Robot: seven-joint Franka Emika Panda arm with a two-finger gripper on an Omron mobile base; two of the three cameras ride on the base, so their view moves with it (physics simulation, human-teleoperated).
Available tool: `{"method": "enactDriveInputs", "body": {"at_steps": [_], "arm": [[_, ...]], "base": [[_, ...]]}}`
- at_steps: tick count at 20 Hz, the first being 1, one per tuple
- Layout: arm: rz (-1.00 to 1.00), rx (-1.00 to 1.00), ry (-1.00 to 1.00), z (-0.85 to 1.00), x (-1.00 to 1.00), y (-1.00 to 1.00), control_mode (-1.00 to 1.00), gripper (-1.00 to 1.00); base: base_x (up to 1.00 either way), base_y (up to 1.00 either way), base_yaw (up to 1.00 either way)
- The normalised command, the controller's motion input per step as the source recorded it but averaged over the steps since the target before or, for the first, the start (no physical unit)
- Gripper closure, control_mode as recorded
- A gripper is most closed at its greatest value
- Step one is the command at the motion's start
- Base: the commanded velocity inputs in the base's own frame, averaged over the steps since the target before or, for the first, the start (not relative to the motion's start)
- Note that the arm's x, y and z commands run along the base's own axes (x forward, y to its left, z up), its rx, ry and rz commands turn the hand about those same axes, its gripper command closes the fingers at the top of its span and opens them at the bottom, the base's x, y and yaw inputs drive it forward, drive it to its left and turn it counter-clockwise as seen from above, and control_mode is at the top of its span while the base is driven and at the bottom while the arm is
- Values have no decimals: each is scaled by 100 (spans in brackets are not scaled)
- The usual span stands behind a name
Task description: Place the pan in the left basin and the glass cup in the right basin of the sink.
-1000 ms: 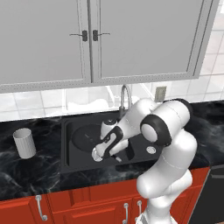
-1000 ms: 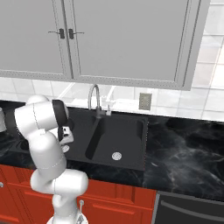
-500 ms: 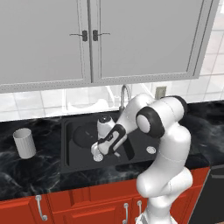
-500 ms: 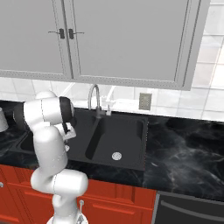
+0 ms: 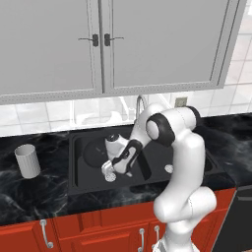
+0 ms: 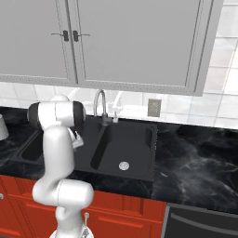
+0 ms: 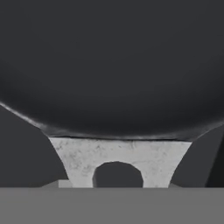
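Observation:
The black pan (image 5: pixel 94 153) lies flat in the left basin (image 5: pixel 78 174) of the sink (image 6: pixel 139 176). In the hand view the pan's (image 7: pixel 112 65) round dark body looms close, with a pale grey handle bracket with a hole at its near edge. My gripper (image 5: pixel 109 173) hangs low over the basin at the pan's near right rim. Its fingertips are hidden, so whether it holds anything is unclear. The glass cup (image 5: pixel 27 161) stands upright on the counter left of the sink, well apart from the gripper. The right basin (image 6: pixel 128 146) holds nothing but its silver drain (image 6: pixel 123 165).
A curved chrome faucet (image 6: pixel 98 101) rises behind the sink's divider, just beyond my arm. Black marble counter (image 6: pixel 200 167) runs to both sides. Grey wall cabinets (image 5: pixel 103 44) hang above, red cabinet doors (image 5: pixel 98 231) sit below.
The arm's elbow has swung a little to the left. The hand stays low over the left basin, almost where it was.

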Motion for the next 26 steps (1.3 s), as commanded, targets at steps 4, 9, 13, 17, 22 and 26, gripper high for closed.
{"method": "enactDriveInputs", "body": {"at_steps": [4,9,13,17,22,26], "arm": [[0,-5,0,-55,19,13,-100,100],[0,-4,-1,-45,14,15,-100,100],[0,-1,-6,-7,14,6,-100,-100],[0,0,-11,14,2,0,-100,-100],[0,0,-18,62,-6,0,-100,-100],[0,0,-18,63,-2,0,-100,-100]], "base": [[0,0,0],[0,0,0],[0,0,0],[0,0,0],[0,0,0],[0,0,0]]}}
